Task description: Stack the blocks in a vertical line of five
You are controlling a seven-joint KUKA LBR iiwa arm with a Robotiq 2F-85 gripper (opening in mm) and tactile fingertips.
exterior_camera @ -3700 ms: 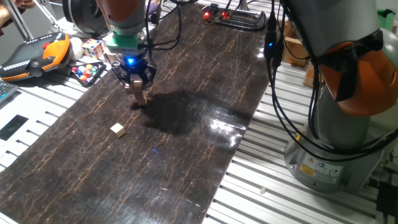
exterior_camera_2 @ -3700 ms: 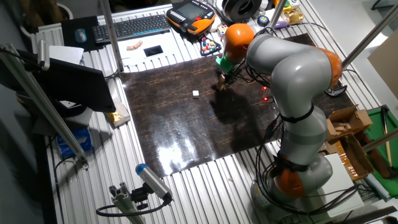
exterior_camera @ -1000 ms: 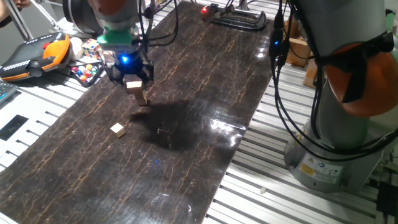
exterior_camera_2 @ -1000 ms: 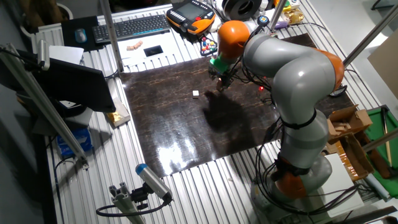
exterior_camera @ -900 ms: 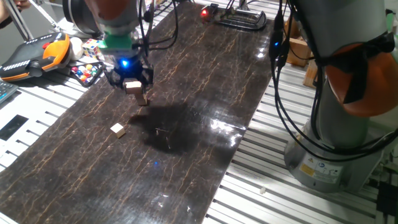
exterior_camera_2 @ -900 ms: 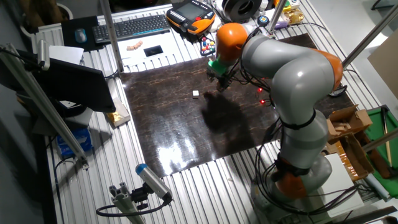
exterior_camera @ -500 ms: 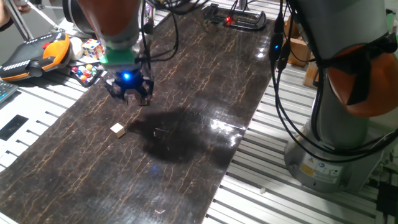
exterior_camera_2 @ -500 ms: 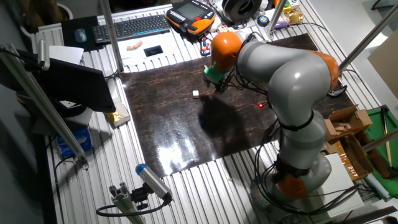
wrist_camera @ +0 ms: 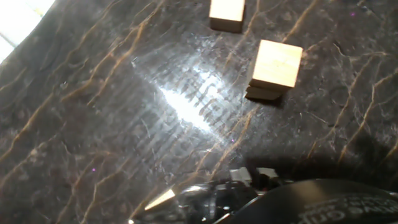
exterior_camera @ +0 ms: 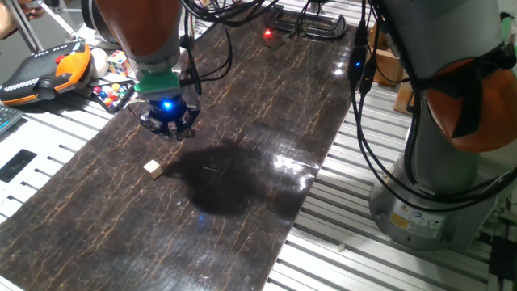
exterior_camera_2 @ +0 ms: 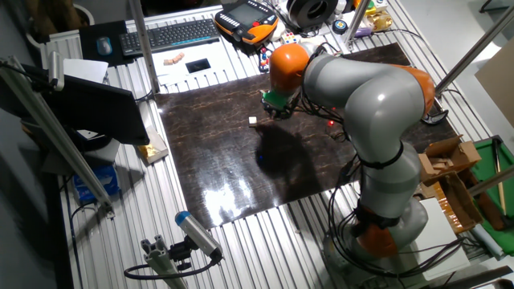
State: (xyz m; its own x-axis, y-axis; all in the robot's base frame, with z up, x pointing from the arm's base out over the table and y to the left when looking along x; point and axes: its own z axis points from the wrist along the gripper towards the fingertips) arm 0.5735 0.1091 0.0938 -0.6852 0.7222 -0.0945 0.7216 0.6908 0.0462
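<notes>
A loose tan block (exterior_camera: 152,168) lies on the dark mat, left of and in front of my gripper (exterior_camera: 171,129); the other fixed view shows the same block (exterior_camera_2: 252,121) just left of the gripper (exterior_camera_2: 271,111). From the hand view I look down on a stack of blocks (wrist_camera: 277,64), with a lower block peeking out slightly offset beneath the top one. The loose block (wrist_camera: 227,14) sits at that view's top edge. In both fixed views the hand hides the stack. The fingers are nearly closed and hold nothing.
The dark marbled mat (exterior_camera: 266,121) covers the slatted table. At its far-left edge sit a Rubik's cube (exterior_camera: 121,61), a tray of coloured balls (exterior_camera: 113,93) and an orange teach pendant (exterior_camera: 48,69). The robot base (exterior_camera: 428,194) stands to the right.
The gripper has left the stack and moved toward the loose block. The stack, visible under the hand a second ago, is now hidden behind it.
</notes>
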